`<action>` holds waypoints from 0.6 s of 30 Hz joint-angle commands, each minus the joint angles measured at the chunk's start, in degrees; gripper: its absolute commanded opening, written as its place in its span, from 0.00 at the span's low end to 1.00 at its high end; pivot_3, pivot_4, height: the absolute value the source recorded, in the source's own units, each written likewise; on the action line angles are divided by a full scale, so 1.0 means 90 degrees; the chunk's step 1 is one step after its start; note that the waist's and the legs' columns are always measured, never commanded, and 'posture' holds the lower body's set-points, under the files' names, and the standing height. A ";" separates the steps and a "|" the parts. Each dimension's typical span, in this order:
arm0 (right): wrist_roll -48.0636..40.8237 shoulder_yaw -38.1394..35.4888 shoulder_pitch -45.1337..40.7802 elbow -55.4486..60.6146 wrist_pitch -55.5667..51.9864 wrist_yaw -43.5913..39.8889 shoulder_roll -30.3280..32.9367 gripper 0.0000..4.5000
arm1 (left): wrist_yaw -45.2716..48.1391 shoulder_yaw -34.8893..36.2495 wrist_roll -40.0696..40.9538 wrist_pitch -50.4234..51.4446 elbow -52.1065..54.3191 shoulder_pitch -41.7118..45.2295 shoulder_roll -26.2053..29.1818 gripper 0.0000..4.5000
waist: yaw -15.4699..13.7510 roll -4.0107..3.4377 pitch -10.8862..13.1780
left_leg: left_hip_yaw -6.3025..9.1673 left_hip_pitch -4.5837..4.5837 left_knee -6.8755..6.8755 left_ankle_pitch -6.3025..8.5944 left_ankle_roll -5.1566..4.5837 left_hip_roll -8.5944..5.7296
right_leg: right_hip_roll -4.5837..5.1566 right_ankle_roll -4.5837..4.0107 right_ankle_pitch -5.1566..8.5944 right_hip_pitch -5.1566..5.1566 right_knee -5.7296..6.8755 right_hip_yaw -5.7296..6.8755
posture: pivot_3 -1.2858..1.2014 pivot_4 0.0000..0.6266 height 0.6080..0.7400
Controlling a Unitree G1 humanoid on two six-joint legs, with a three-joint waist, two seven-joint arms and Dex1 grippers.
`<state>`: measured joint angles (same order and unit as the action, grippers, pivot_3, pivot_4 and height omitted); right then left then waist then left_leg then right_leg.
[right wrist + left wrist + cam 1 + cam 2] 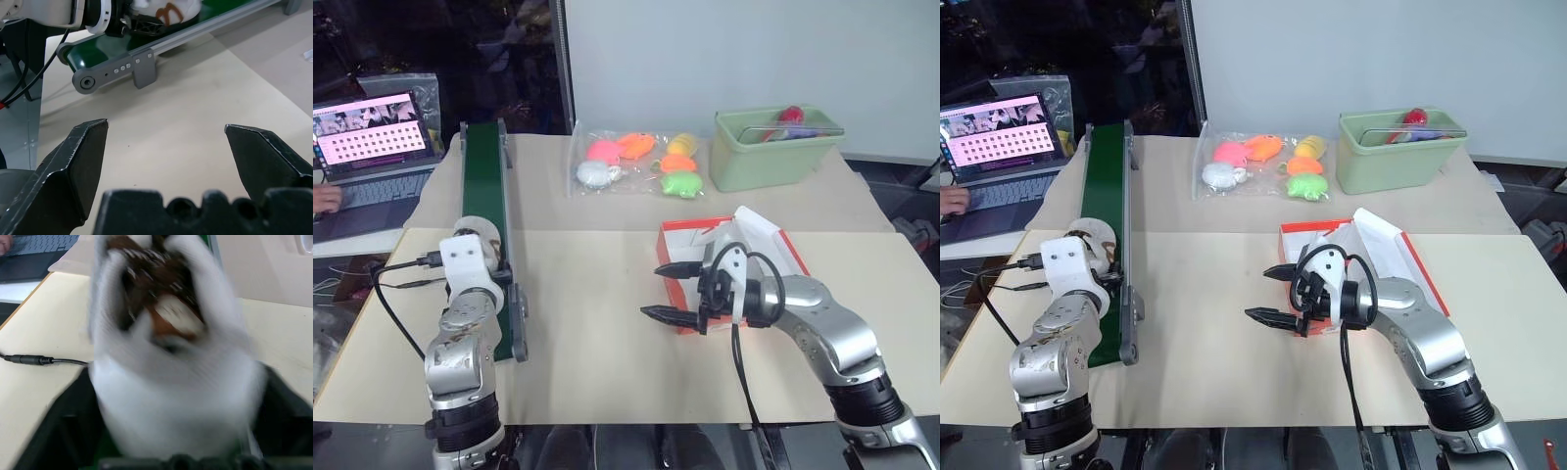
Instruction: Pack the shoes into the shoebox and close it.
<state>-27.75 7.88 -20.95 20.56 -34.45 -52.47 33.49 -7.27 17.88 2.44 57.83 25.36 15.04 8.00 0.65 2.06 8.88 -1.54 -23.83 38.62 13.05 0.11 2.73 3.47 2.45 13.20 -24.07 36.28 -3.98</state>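
A whitish-grey shoe with dark laces sits at the near end of the green conveyor belt. The black fingers of my left gripper press against both of its sides. In the right wrist view the same shoe lies on the belt. The orange-red shoebox stands open right of centre, with white tissue paper inside. My right gripper hovers at the box's left side, pointing left, open and holding nothing.
A clear bag of coloured squishy toys and a pale green bin sit at the back of the table. A laptop with a person's hand is at far left. A black cable trails left of the belt.
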 commanded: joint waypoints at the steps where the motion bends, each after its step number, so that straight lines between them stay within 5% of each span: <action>1: -0.0159 -0.0247 -0.0187 0.0253 -0.0031 0.0052 0.0034 1.00 | -0.0050 0.0085 0.0020 0.0072 0.0052 0.0165 -0.0038 0.54 | 0.0000 0.0000 0.0000 | 0.0000 0.0002 0.0002 0.0000 0.0000 0.0000 | 0.0000 0.0000 0.0000 0.0001 0.0003 0.0000 | 0.52 0.24 0.92; 7: -0.0109 -0.0252 -0.0306 0.0143 0.0005 0.0215 -0.0024 1.00 | -0.0170 0.0039 -0.0116 -0.0226 0.0164 0.0382 0.0007 0.54 | 0.0002 0.0001 0.0000 | 0.0000 0.0003 0.0009 0.0000 0.0000 0.0000 | 0.0000 0.0000 0.0000 0.0002 0.0009 0.0000 | 0.52 0.24 0.92; 12: -0.0314 -0.0565 -0.0773 -0.0399 -0.0457 0.1101 -0.0649 1.00 | 0.0090 -0.1158 -0.0981 -0.2285 0.0580 0.0455 0.0927 0.54 | 0.0019 0.0016 0.0009 | 0.0000 -0.0006 0.0007 0.0000 0.0001 0.0001 | -0.0001 -0.0002 -0.0001 -0.0007 0.0006 -0.0002 | 0.52 0.24 0.92; 18: -0.2395 -0.2276 -0.1755 -0.1469 -0.2225 0.2996 -0.2297 1.00 | 0.0893 -0.1854 -0.0345 -0.3313 0.0637 0.0294 0.0620 0.54 | 0.0013 0.0014 0.0008 | -0.0005 -0.0010 -0.0003 0.0003 0.0004 0.0003 | 0.0005 -0.0004 -0.0003 -0.0009 -0.0005 -0.0003 | 0.52 0.24 0.92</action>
<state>-39.64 -5.20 -33.68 9.44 -48.62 -31.98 15.78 -2.22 2.29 -4.30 30.24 29.10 17.78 14.99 0.77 2.19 8.95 -1.58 -23.94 38.60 13.07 0.15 2.81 3.51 2.41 13.17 -24.14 36.26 -4.00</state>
